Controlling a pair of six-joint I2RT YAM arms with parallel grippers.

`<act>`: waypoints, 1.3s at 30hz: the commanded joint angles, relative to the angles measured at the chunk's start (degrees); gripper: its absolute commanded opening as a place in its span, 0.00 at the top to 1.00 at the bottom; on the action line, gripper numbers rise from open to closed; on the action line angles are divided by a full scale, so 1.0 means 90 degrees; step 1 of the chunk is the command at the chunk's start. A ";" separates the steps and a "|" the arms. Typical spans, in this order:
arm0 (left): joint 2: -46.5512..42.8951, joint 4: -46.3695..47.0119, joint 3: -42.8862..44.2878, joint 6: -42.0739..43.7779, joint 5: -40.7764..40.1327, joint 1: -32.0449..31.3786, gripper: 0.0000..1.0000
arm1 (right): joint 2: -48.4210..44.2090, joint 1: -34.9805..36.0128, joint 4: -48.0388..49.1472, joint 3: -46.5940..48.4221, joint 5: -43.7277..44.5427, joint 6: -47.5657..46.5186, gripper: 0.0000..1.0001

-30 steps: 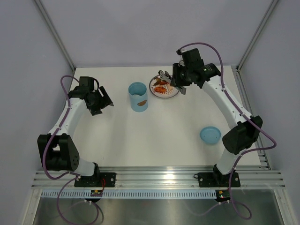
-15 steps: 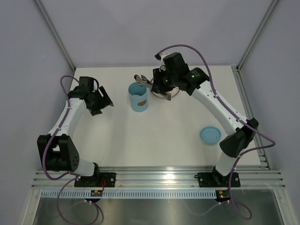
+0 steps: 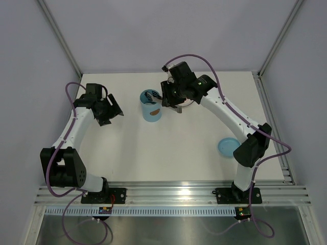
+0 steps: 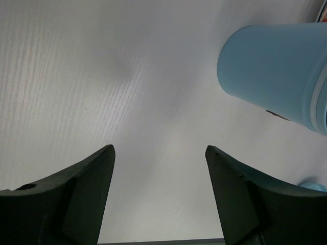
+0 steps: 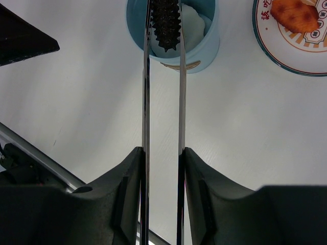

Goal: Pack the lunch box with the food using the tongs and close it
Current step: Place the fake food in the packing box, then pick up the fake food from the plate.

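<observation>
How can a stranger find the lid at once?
On the white table, follow the right arm to its dark elbow near the right edge. The lid lies beside it: a flat light-blue disc, while the lunch box of the same colour stands tall.

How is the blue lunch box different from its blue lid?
The lunch box is a tall cup standing upright; the lid is a low flat disc. The lunch box stands far back beside the plate; the lid lies nearer, by the right arm. The lunch box has a brown mark; the lid looks plain. Both are round and light blue.
</observation>
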 commanded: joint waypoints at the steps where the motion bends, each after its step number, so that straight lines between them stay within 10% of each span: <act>1: -0.0253 0.0029 0.0090 0.0114 0.0076 0.0027 0.24 | -0.0015 0.0059 0.0064 0.0389 -0.0175 0.0034 0.58; 18: -0.0253 -0.0030 0.0070 0.0172 0.0017 0.0027 0.24 | 0.0356 0.0059 -0.0210 0.1034 -0.0136 -0.0063 0.46; 27: -0.0234 0.0009 0.0090 0.0162 -0.0012 0.0027 0.24 | 0.0102 0.0049 0.0024 0.1141 0.0742 -0.0034 0.78; 39: -0.0234 0.0078 0.0080 0.0192 -0.0051 0.0027 0.24 | -0.0045 -0.1044 0.0356 0.0986 0.0578 0.0532 0.83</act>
